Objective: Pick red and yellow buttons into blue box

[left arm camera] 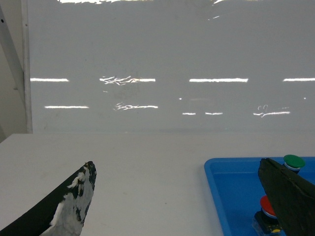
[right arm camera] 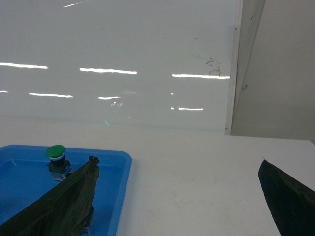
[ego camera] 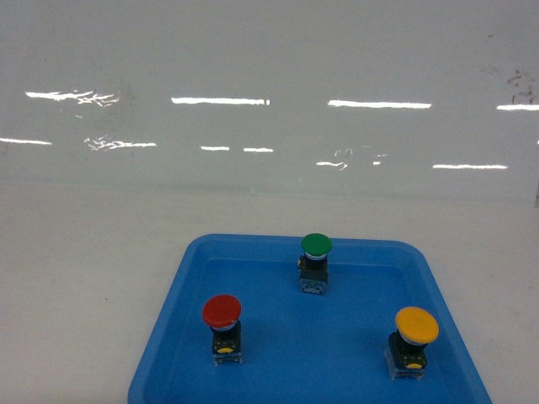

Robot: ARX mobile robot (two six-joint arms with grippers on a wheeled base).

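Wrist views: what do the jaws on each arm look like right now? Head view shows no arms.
Both grippers have dark, nearly black, tapered, blade-like jaws set wide apart. In the left wrist view the left gripper has one jaw with white, worn patches. The right gripper has plain dark jaws. No cables or markings are visible.

A plain white desk [ego camera: 93, 286] runs back to a glossy white wall. Directly on it, at the middle of its near edge, lies one shallow blue tray [ego camera: 181, 290] with rounded corners, its near end cut off from view.
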